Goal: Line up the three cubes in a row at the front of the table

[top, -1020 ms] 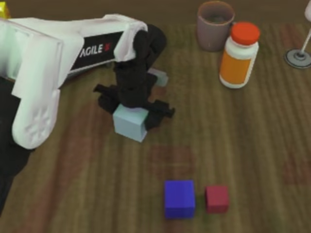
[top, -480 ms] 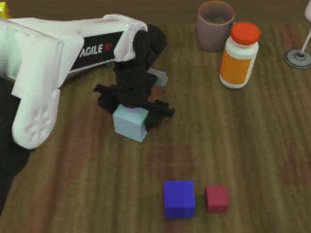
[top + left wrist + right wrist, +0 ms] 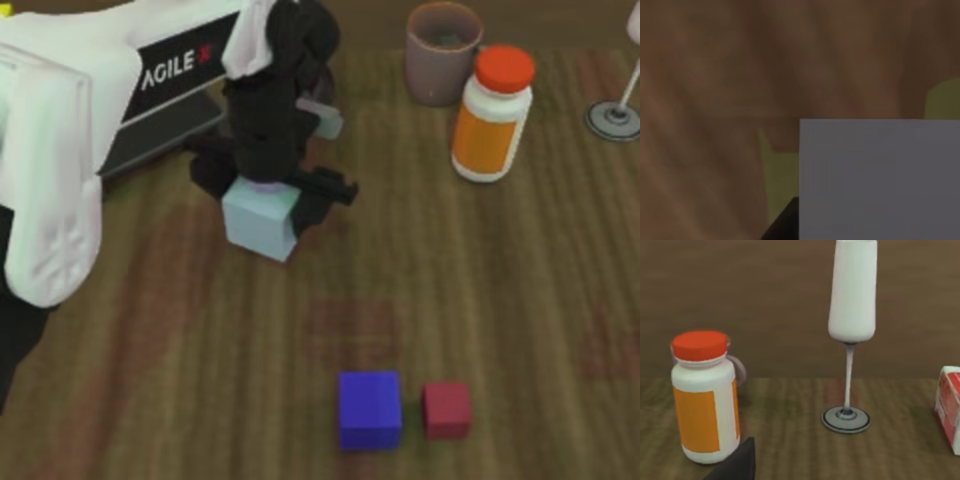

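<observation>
The left gripper (image 3: 268, 190) is clamped on the pale blue-white cube (image 3: 260, 219), its black fingers at the cube's two sides, over the left-centre of the desk (image 3: 520, 300). In the left wrist view that cube (image 3: 880, 180) fills the near corner. At the front edge, the deep blue cube (image 3: 369, 409) and dark red cube (image 3: 445, 410) sit just beside each other. Farther back stand a brown cup (image 3: 443, 52), a pill bottle (image 3: 491, 113) and a glass (image 3: 851, 330). The right arm is out of sight.
</observation>
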You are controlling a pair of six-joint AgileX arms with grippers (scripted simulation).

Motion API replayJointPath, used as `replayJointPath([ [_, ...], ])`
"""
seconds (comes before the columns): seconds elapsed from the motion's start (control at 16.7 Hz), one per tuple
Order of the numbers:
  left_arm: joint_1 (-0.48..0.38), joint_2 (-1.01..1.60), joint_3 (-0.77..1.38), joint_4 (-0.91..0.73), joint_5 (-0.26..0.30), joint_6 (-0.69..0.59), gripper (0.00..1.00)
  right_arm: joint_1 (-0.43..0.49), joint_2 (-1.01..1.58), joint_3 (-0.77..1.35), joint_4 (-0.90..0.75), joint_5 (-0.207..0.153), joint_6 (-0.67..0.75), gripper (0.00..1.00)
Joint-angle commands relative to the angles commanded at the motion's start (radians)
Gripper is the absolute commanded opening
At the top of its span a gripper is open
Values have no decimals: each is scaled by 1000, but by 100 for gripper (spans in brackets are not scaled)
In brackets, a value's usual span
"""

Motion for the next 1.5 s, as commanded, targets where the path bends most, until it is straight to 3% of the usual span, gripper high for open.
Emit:
replayJointPath([
  [0.42,-2,-12,25,-36,-1,-1,0,0,0,0,0,0,0,100],
  [0.6,-18,-68,-42,-16,-1,-58,0,0,0,0,0,0,0,100],
  [1.26,-187,-573,-767,161,-8,-562,0,0,0,0,0,0,0,100],
  [1.5,-223,-684,-887,203,-10,-671,0,0,0,0,0,0,0,100],
])
